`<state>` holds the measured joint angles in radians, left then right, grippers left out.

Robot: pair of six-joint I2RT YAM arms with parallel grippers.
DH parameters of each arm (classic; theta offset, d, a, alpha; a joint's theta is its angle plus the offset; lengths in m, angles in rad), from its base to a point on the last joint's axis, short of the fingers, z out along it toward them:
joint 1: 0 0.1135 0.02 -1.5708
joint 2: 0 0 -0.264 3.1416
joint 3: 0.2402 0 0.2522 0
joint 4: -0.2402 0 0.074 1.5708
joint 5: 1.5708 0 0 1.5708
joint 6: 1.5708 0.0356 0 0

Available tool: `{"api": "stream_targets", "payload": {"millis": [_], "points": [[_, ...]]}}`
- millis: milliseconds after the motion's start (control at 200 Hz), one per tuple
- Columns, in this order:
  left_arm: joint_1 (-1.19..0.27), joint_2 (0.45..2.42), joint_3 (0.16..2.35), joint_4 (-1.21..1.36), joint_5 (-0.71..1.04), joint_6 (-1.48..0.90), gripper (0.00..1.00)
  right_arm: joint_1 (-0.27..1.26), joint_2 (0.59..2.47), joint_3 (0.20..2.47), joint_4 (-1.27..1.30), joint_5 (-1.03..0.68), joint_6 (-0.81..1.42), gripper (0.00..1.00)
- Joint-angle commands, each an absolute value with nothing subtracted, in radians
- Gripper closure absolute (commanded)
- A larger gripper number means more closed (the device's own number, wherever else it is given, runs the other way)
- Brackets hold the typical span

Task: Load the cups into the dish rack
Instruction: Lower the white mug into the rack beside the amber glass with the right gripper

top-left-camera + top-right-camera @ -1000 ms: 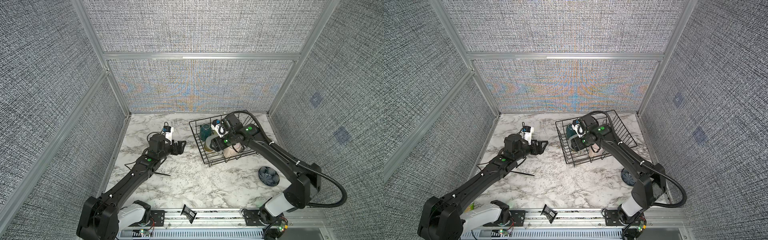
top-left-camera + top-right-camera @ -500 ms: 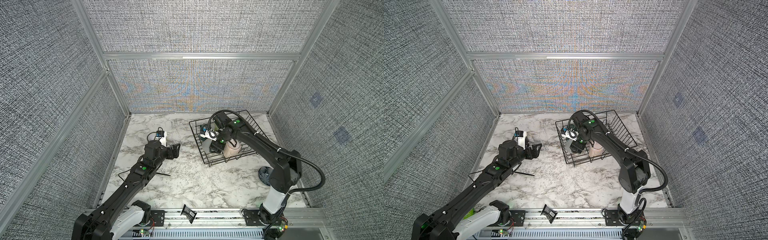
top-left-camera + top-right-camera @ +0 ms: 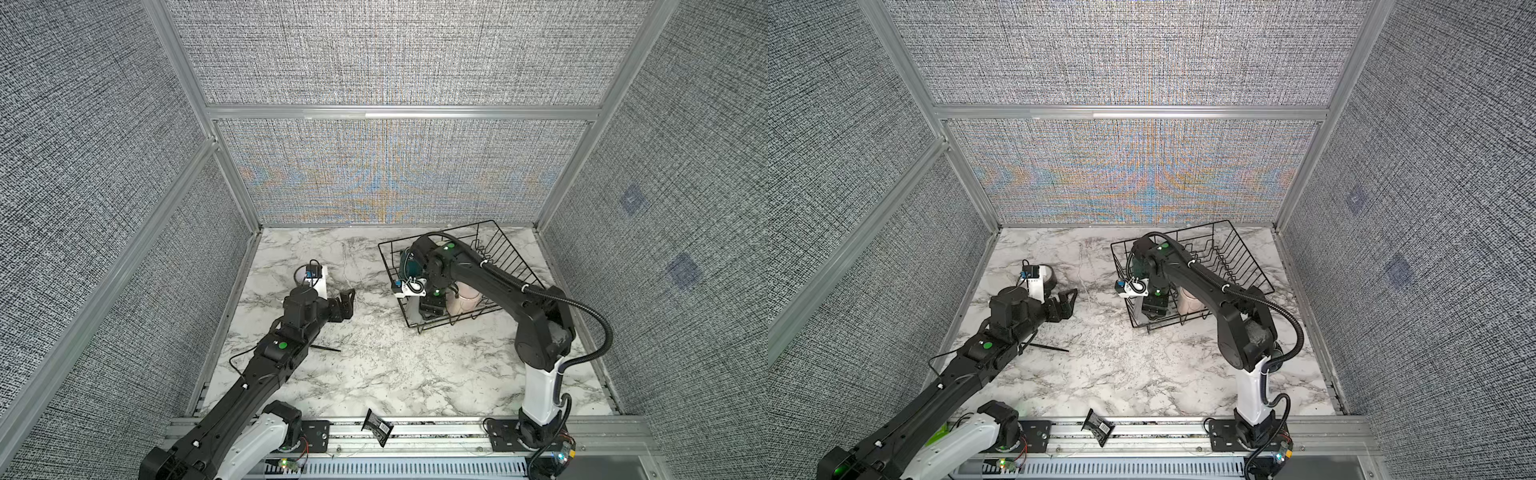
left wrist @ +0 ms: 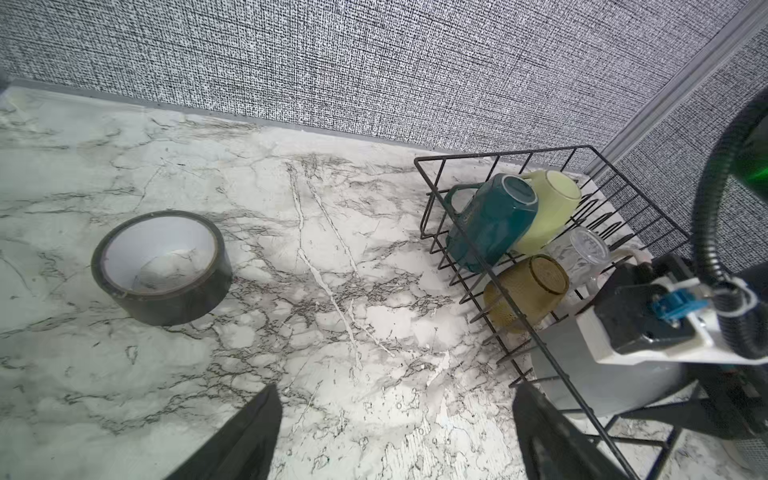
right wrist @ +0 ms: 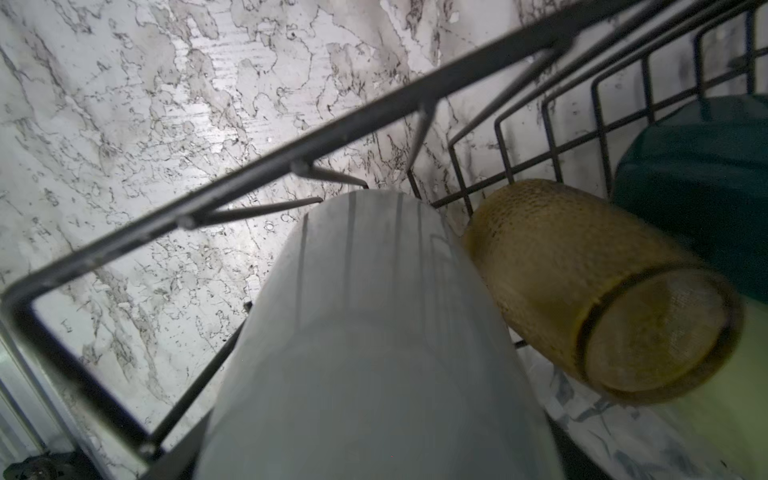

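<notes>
The dish rack (image 3: 511, 257) (image 3: 1246, 257), a black wire basket, stands at the back right. Inside it, in the left wrist view, lie a teal mug (image 4: 490, 224), a light green mug (image 4: 544, 216), a small clear glass (image 4: 582, 253) and an amber tumbler (image 4: 523, 295). A pink mug (image 3: 465, 301) rests beside my right arm. My right gripper (image 3: 432, 307) is down in the rack's near left corner, shut on the grey mug (image 5: 374, 332) (image 4: 602, 382), which hides its jaws. My left gripper (image 3: 347, 301) (image 4: 395, 432) hangs open over bare marble, holding nothing.
A black tape roll (image 4: 162, 266) (image 3: 1050, 274) sits on the marble beyond my left wrist. A thin black rod (image 3: 326, 348) lies beside the left arm. A black packet (image 3: 377, 428) rests on the front rail. Fabric walls close in three sides.
My right gripper has lowered the grey mug into the rack's near left corner as its arm swung round. My left arm has drawn back a little toward the front.
</notes>
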<state>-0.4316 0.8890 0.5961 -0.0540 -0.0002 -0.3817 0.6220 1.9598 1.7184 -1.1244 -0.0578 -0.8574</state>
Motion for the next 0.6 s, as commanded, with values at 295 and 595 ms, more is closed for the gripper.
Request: {"api": "stream_targets", "payload": {"millis": [295, 595], "points": [[-0.432, 0.893, 0.606, -0.064, -0.012, -0.384, 0.12, 0.621, 2.000, 1.681, -1.133, 0.069, -0.987, 0.32], [-0.432, 0.891, 0.612, -0.064, -0.015, -0.396, 0.12, 0.618, 2.040, 1.740, -1.187, 0.063, -0.915, 0.27]]}}
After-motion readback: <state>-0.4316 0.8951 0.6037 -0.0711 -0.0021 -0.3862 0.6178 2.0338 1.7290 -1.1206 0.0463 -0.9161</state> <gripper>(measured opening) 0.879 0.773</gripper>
